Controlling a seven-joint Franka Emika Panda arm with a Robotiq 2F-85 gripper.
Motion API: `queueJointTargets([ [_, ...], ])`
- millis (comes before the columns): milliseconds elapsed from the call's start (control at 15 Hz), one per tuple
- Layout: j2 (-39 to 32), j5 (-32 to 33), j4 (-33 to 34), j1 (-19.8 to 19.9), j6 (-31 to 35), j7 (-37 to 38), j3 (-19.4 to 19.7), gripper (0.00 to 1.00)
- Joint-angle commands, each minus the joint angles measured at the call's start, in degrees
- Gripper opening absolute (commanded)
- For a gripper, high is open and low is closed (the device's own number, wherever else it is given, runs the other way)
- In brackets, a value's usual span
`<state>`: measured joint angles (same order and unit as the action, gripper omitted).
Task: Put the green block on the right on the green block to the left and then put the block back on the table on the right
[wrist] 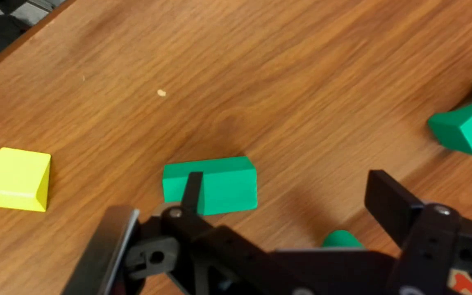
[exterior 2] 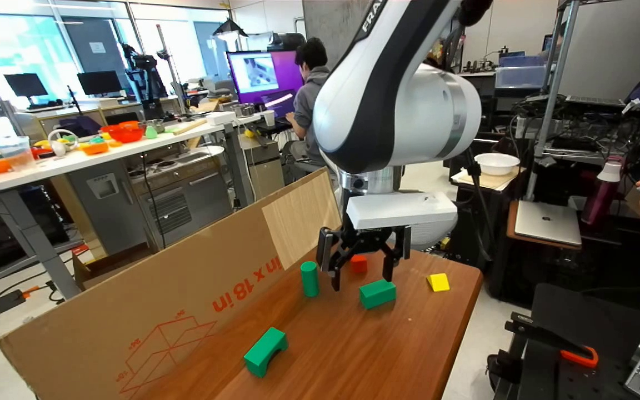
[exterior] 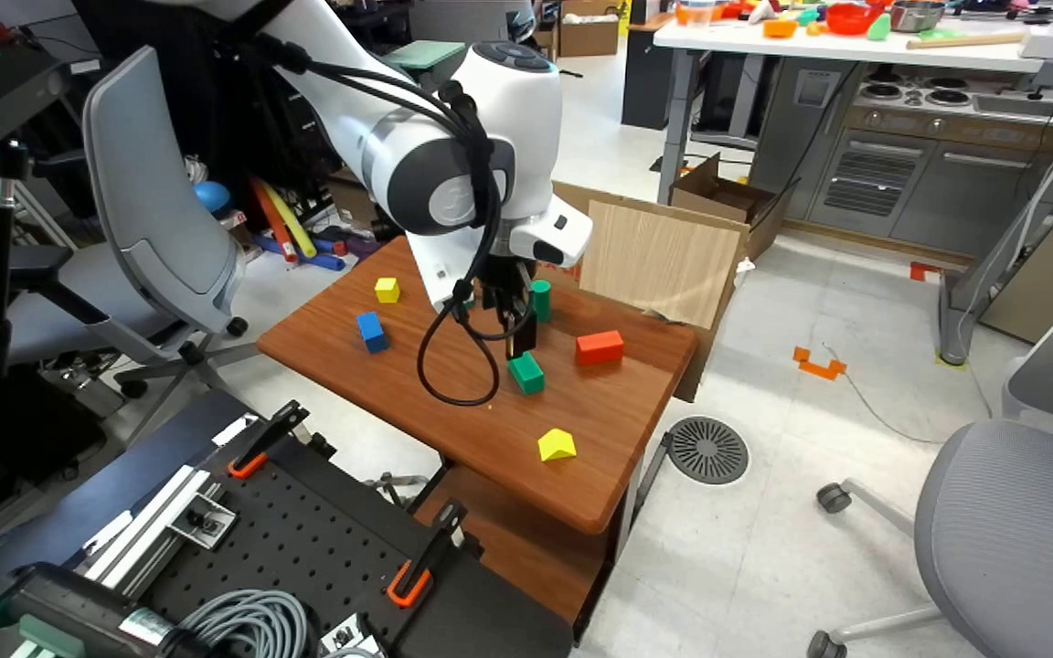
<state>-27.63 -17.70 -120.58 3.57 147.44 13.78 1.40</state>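
Observation:
The reddish-brown table point(exterior: 453, 439) point(exterior 2: 348, 355) point(wrist: 260, 61) holds several blocks. A green rectangular block point(exterior: 526, 373) point(exterior 2: 378, 294) point(wrist: 232, 188) lies near the gripper. A green arch block point(exterior 2: 266, 351) point(wrist: 471, 119) lies farther left in an exterior view; the arm mostly hides it in the opposite exterior view. A green cylinder point(exterior: 540, 302) point(exterior 2: 309, 279) point(wrist: 341, 238) stands upright near the cardboard. My gripper point(exterior: 519, 352) point(exterior 2: 362, 282) point(wrist: 285, 176) is open and empty, pointing down above the table. In the wrist view one finger overlaps the rectangular block; contact cannot be told.
A red block point(exterior: 600, 348) point(exterior 2: 359, 264), a yellow block point(exterior: 557, 445) point(exterior 2: 438, 282) point(wrist: 17, 178), a small yellow block point(exterior: 387, 290) and a blue block point(exterior: 372, 332) lie on the table. A cardboard sheet point(exterior 2: 186, 289) stands along one table edge. A black perforated bench point(exterior: 307, 512) is beside the table.

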Motion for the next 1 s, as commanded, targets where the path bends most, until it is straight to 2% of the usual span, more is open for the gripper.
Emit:
queueJointTargets([
  [0, -2.33, 1.74, 3.64, -2.35, -2.05, 8.82, 3.11, 1.0],
  [200, -3.47, 2.95, 4.58, -3.53, -3.15, 13.24, 4.8, 1.0],
  [533, -5.23, 4.52, 5.53, -4.22, -4.3, 14.4, 5.07, 1.0],
  [933, -5.02, 9.57, 5.83, -6.56, -5.58, 18.67, 8.4, 1.0],
])
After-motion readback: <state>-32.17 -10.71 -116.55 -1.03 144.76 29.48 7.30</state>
